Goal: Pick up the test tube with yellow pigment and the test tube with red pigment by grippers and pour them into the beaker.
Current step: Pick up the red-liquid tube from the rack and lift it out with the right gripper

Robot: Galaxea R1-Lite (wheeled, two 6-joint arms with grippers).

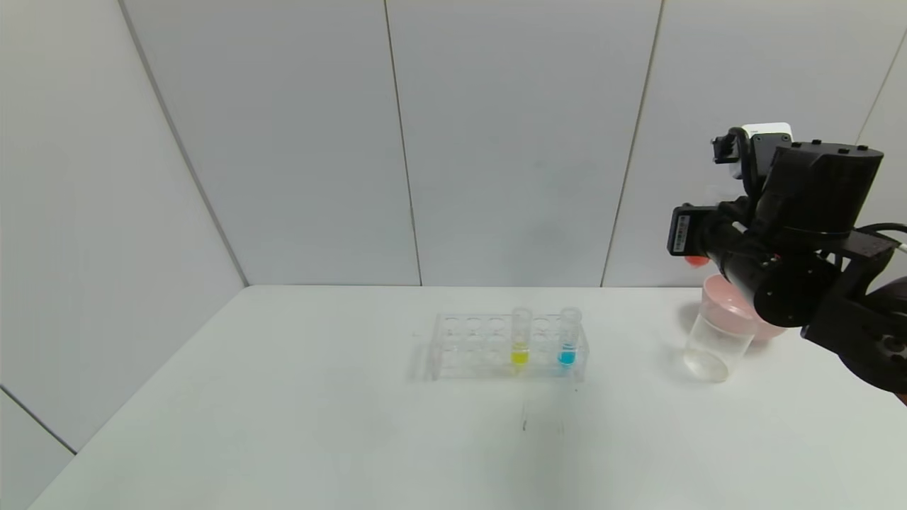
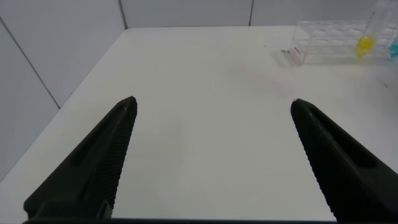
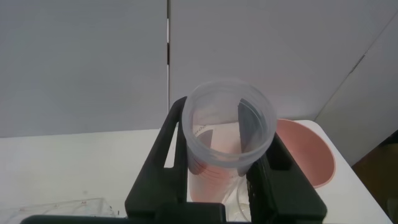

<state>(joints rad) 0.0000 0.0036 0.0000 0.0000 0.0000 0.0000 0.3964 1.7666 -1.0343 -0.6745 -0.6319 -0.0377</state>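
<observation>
My right gripper (image 1: 682,237) hangs raised at the table's right end, shut on the test tube with red pigment (image 1: 696,261). Its orange-red bottom shows just under the claw. In the right wrist view the tube's (image 3: 217,163) open mouth faces the camera, clamped between the two black fingers of the gripper (image 3: 227,127). The beaker (image 1: 714,343) stands below and slightly right of the gripper. The test tube with yellow pigment (image 1: 521,338) (image 2: 367,38) stands upright in the clear rack (image 1: 468,347). My left gripper (image 2: 213,107) is open over bare table, far from the rack.
A tube with blue liquid (image 1: 569,338) stands in the rack, right of the yellow one. A pink bowl (image 1: 769,329) (image 3: 311,155) sits right behind the beaker. Grey wall panels close the table's far and left sides.
</observation>
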